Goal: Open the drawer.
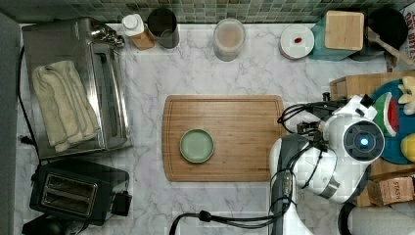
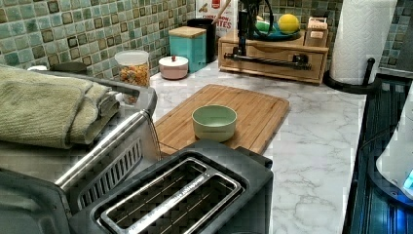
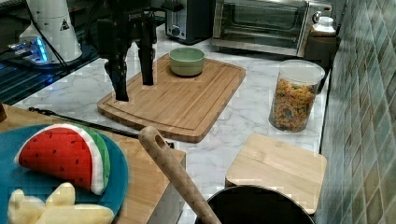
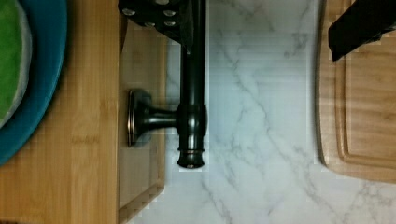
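A white marble counter [image 1: 205,78] runs under a wall of green mosaic tile [image 2: 73,29], with a grooved cutting board [image 1: 235,137] lying flat on it as the landmark. On the board sits a pale green bowl [image 1: 196,146]. Beyond the board's far edge in the left view stands the bamboo box, and the drawer [image 2: 272,61] fills its front, its long black bar handle [image 2: 268,61] facing the board; a teal plate [image 3: 28,186] with a plush watermelon slice [image 3: 60,156] rests on the box's top. The gripper [image 3: 133,81] hangs between the board and the drawer front, its jaws spread wide: in the wrist view one finger [image 4: 161,16] sits at the handle bar [image 4: 192,93], the other finger [image 4: 362,25] over the board's rim, nothing pinched.
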### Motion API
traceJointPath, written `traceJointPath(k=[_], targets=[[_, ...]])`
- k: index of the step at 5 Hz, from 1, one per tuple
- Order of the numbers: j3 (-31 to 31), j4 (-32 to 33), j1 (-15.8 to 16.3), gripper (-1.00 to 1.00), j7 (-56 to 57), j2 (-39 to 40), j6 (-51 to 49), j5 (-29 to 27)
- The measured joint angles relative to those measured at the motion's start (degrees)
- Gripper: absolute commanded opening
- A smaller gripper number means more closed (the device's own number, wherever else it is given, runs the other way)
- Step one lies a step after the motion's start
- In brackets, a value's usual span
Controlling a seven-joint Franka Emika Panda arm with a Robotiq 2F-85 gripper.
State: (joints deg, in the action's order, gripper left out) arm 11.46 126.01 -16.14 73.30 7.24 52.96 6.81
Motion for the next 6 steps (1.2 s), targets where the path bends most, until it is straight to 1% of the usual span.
traceJointPath(k=[1, 2, 3, 4, 6], targets=[[-0.01, -0.11, -0.06, 1.00, 0.17, 2.00, 4.56, 0.00], [-0.01, -0.11, -0.25, 1.00, 0.17, 4.46, 6.13, 0.08], [0.55, -0.11, -0.29, 1.00, 0.17, 6.50, 6.01, 0.57], [1.76, 0.22, -0.01, 1.00, 0.00, 7.28, 6.01, 4.70], [3.01, 0.45, -0.67, 1.00, 0.00, 7.29, 6.01, 4.14]])
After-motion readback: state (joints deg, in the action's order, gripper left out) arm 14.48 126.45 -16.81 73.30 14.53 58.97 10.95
